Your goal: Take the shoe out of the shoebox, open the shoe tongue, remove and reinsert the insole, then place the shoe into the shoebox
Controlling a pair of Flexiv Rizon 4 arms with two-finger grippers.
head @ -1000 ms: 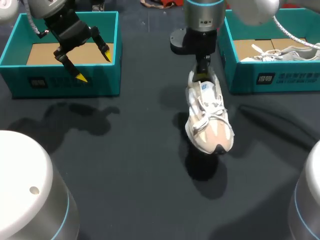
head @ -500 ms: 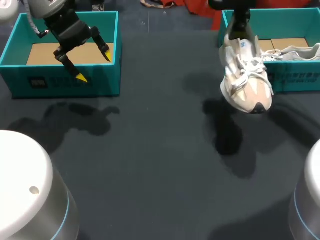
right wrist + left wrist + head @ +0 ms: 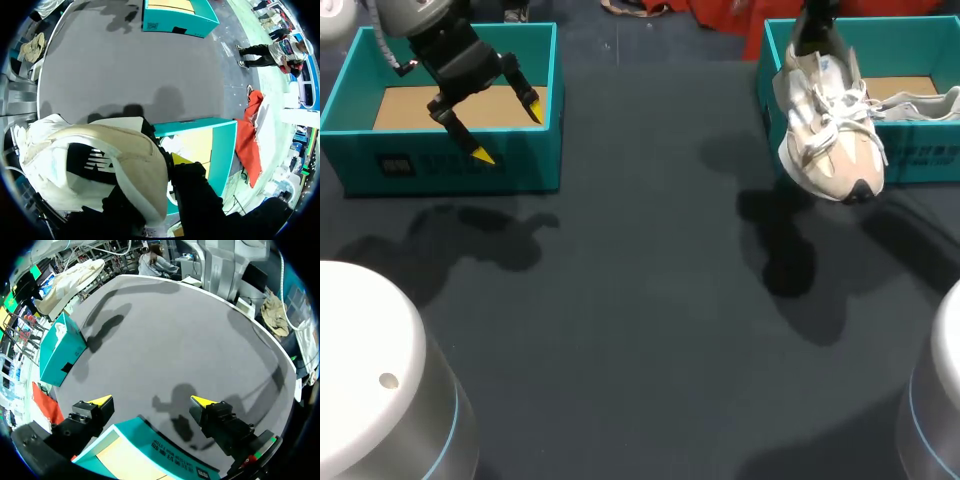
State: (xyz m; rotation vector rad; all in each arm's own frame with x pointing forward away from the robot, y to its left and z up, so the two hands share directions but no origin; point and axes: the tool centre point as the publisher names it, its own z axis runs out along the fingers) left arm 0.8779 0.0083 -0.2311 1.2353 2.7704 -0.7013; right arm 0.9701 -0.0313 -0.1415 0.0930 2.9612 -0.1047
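Moved right: shoe (image 3: 830, 130) hangs at teal shoebox (image 3: 920, 160) edge, above dark table (image 3: 620, 300).

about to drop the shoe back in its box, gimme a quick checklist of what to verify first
1. Grip: ok, right end effector clamps the shoe at the heel, toe down.
2. Shoe over right shoebox: not ok, toe looks outside its front wall.
3. Space in box: cannot tell, a second shoe lies inside.
4. Clearance: ok, left end effector open above the left shoebox.
5. Seating of insole: cannot tell.
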